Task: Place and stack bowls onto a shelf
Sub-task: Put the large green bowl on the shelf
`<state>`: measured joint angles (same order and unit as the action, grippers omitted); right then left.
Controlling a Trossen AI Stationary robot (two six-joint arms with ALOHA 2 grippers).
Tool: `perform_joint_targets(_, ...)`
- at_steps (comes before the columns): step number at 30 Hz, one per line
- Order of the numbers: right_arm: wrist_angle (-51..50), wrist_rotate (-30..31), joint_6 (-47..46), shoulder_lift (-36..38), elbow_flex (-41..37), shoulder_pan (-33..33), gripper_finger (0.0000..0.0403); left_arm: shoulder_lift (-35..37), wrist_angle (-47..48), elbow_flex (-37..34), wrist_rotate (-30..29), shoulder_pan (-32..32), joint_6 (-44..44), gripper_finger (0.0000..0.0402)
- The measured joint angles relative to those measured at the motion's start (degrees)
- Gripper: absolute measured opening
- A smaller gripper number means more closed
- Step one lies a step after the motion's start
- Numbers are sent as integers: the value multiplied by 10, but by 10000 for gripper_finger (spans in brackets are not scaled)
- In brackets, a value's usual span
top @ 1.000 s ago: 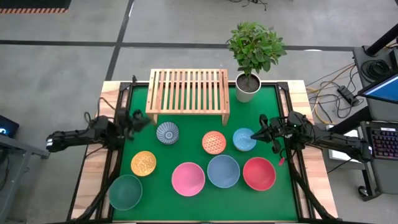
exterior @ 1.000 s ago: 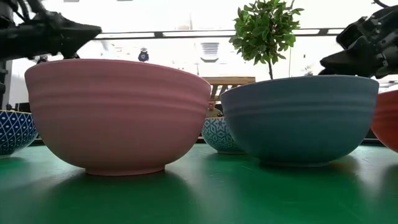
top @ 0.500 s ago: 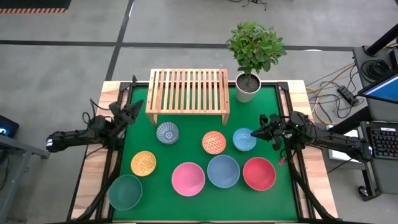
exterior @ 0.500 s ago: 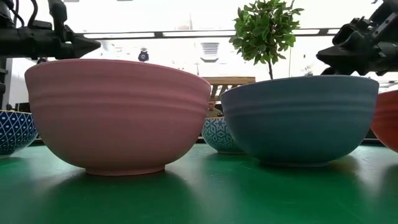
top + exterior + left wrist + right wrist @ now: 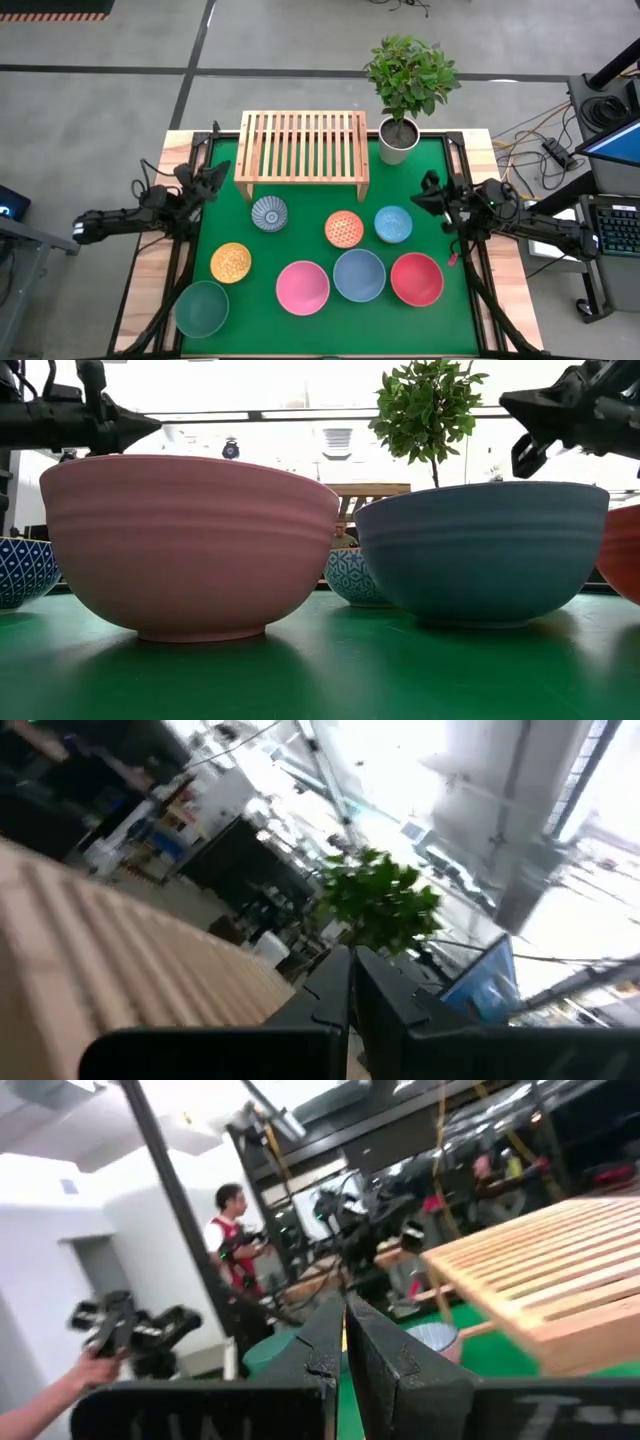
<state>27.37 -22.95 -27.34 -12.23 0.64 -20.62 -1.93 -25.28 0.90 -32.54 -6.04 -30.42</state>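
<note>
Eight bowls rest on their bases on the green mat: blue-white, orange, light blue, yellow, pink, blue-grey, red and teal. The slatted wooden shelf stands on its legs at the far side. My left gripper is shut and hovers by the shelf's left leg. My right gripper is shut and hovers above and to the right of the light blue bowl. In the low view the pink bowl and blue-grey bowl fill the front.
A potted plant in a white pot stands right of the shelf at the far edge. Bare green mat lies between the shelf and the bowls. In the right wrist view a person stands in the room beyond the table.
My right gripper has drawn back from the light blue bowl toward the table's right and far edges and has risen. My left gripper has pulled back from near the blue-white bowl toward the left and far edges. No bowl has moved.
</note>
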Motion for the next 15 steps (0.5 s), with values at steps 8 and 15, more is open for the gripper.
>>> perform_joint_targets(8,1,36,38,-61,44,0,9,-103,69,124,122,0,41,0)
perform_joint_targets(15,-2,35,90,-142,93,0,9,-257,403,325,193,6,-43,0)
